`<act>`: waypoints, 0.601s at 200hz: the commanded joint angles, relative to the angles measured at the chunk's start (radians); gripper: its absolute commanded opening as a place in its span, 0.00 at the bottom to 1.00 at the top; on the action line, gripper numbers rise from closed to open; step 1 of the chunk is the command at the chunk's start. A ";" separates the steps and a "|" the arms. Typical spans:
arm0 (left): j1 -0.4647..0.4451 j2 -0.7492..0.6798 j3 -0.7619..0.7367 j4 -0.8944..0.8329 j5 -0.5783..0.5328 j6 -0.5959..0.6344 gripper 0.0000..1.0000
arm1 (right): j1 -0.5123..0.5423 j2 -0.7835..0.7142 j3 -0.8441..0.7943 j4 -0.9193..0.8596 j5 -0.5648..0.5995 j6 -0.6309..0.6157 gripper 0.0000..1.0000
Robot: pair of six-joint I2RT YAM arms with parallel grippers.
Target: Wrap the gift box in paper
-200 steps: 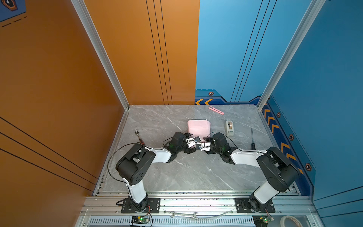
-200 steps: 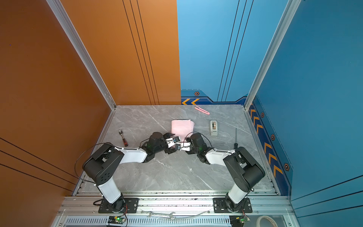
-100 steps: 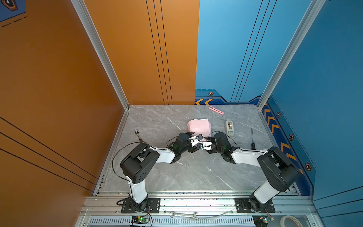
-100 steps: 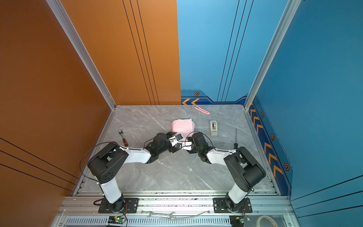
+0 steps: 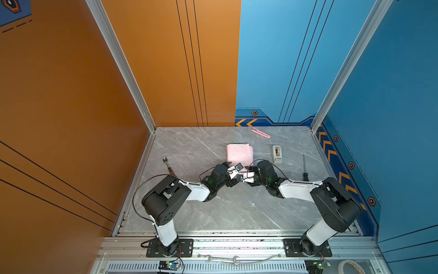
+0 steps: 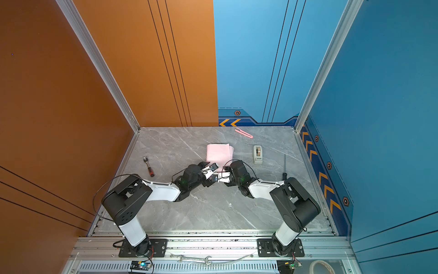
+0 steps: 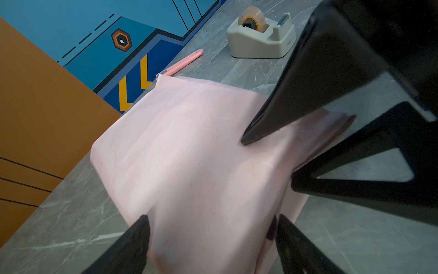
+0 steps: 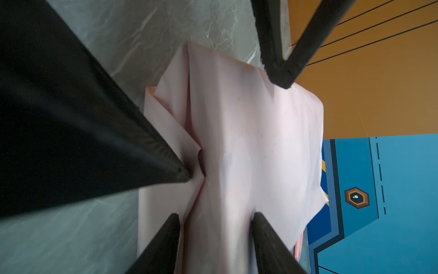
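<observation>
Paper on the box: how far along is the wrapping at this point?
Mostly done: the paper already covers the box, pink side out; hardly any box shows. In hand: both pincers work the near end, the left pincer open astride it, the right pincer straddling a raised fold. Left: flattening this end flap and taping it; the tape dispenser stands apart to the right.

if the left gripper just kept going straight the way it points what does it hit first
Most likely the paper wrapped over the gift box: the left gripper has its jaws spread either side of the pink bundle's near end. The right gripper's finger already rests further along the top. How close the left jaws are is unclear.
</observation>
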 commanded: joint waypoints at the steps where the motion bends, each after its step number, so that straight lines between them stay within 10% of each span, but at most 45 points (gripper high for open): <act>1: -0.016 0.038 -0.019 -0.080 0.137 -0.022 0.83 | 0.003 0.007 -0.013 -0.071 -0.015 0.058 0.52; 120: -0.010 0.077 0.007 -0.042 0.097 -0.086 0.70 | -0.085 -0.416 -0.084 -0.267 -0.033 0.722 0.72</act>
